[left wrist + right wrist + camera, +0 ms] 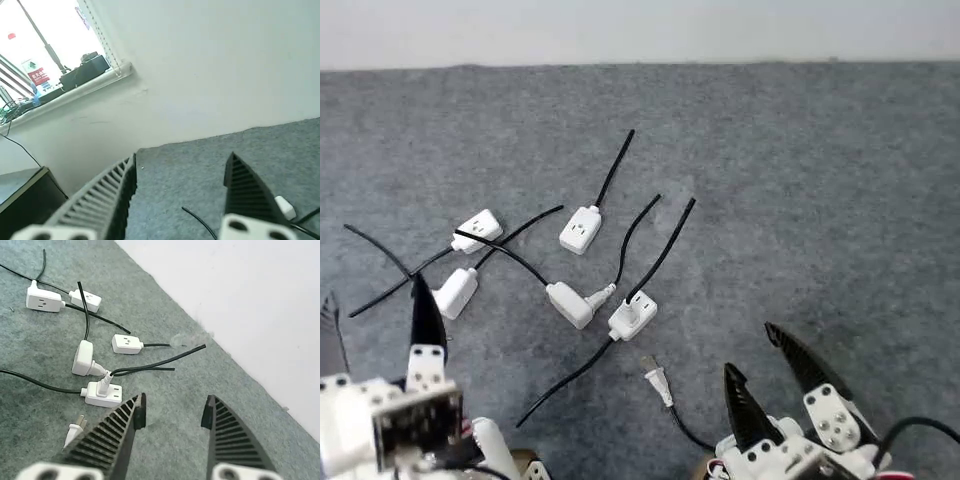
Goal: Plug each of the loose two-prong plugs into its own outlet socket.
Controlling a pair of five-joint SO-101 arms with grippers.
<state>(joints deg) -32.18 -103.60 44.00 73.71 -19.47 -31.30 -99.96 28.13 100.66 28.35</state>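
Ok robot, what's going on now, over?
Left gripper open, empty. Right gripper open, empty. Small white two-prong plug loose on grey carpet near right gripper. Thin black cords cross between the white outlet sockets.

Both arms are white plastic. The left gripper (375, 325) carries two pointed black fingers (107, 200), ribbed along their inner faces and fixed to white mounts with round screw holes; a dark square module (415, 425) sits behind it. The right gripper (750, 350) matches, with a black cable (920, 428) looping at its base
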